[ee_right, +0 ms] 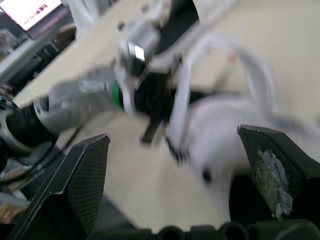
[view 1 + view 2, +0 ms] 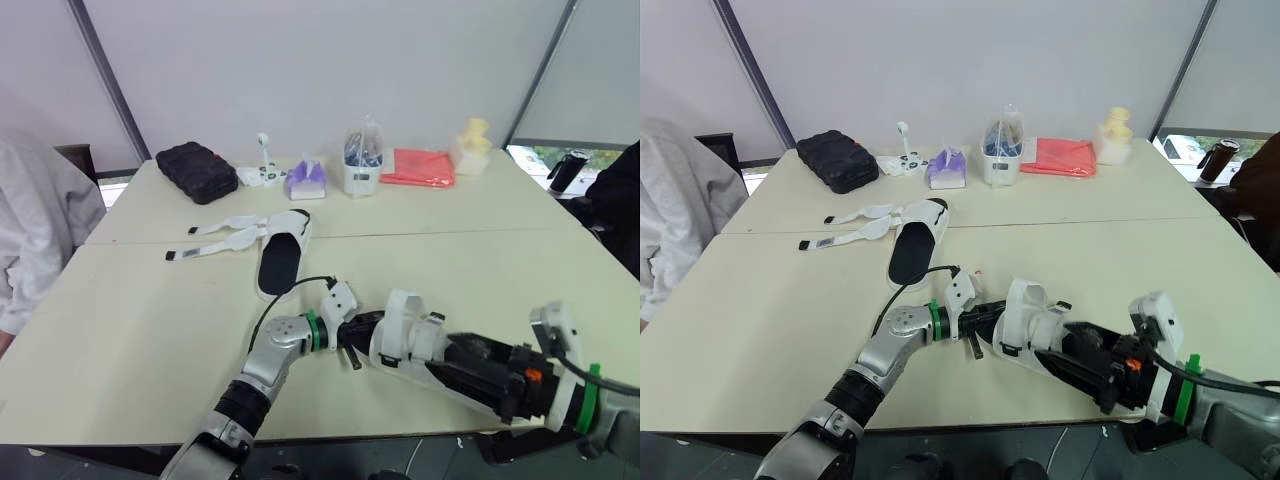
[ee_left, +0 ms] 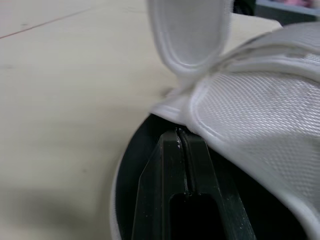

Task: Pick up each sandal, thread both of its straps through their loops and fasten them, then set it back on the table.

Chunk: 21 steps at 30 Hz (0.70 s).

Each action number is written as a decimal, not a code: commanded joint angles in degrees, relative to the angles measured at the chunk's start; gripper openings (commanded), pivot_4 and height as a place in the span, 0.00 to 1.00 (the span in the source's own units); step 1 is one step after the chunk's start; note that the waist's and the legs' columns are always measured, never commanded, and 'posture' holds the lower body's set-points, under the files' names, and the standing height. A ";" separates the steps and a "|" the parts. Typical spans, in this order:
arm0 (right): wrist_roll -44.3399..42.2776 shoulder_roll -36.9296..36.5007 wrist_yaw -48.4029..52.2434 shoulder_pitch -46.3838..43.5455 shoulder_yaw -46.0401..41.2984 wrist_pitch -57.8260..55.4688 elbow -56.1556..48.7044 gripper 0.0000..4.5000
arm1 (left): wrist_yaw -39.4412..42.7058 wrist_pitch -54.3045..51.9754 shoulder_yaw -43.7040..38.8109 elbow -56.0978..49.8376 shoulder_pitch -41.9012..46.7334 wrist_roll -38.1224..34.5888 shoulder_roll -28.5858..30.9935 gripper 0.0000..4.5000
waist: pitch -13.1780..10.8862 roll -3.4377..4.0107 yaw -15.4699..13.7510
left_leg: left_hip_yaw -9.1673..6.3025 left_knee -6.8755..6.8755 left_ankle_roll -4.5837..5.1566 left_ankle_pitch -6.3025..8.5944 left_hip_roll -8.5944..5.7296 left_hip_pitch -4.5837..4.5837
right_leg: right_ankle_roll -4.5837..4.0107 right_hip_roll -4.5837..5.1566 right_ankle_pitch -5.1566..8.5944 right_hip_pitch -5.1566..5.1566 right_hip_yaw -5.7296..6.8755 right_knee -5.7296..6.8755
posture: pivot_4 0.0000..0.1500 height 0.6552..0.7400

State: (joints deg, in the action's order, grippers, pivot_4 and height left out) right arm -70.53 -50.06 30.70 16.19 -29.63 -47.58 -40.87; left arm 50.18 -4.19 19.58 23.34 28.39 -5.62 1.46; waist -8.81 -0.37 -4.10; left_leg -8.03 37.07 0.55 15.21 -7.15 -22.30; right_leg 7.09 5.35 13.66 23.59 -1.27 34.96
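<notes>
Left gripper (image 3: pixel 182 137), pressed together, sits under the strap (image 3: pixel 250 95) of the sandal (image 2: pixel 420 345); right gripper (image 1: pixel 172 136) beside it is spread, so the sandal could slide away.

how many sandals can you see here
2. One sandal lies near the middle of the table, its straps spread loose. The other sandal is near the front edge. Nothing in view suggests a hidden one.
</notes>
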 commanded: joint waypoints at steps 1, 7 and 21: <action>-6.50 -2.61 -0.09 0.36 -0.29 -2.76 -2.12 0.99 | 2.33 -3.55 3.79 -0.56 -2.62 1.29 0.62 0.00 | 0.01 0.02 -0.08 | -0.01 0.00 0.02 0.02 0.00 -0.01 | 0.00 0.00 0.00 0.01 0.01 0.00 | 1.00 1.00; -7.89 -6.02 3.13 8.60 -1.17 -7.04 -4.74 0.99 | 2.95 -6.90 5.10 -3.23 -4.12 1.71 1.73 0.00 | 0.05 0.04 -0.32 | 0.02 0.03 0.27 0.18 -0.13 -0.04 | 0.08 0.16 0.05 -0.01 0.00 -0.03 | 1.00 1.00; 9.75 -1.80 7.37 6.90 11.82 -0.73 -0.81 0.99 | 2.26 -9.42 5.33 -5.12 -4.95 1.57 2.35 0.00 | 0.06 -0.15 -0.20 | 0.05 0.12 0.28 0.19 -0.14 0.09 | 0.14 0.17 0.09 -0.18 0.01 -0.05 | 1.00 1.00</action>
State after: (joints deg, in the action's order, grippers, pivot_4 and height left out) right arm -62.88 -52.34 36.97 23.73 -18.95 -49.96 -41.86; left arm 51.73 -10.92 21.57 16.16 25.43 -5.59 3.43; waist -8.75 -0.52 -4.30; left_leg -7.97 37.19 0.83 15.41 -7.32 -22.21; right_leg 7.25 5.54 13.77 23.41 -1.26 34.91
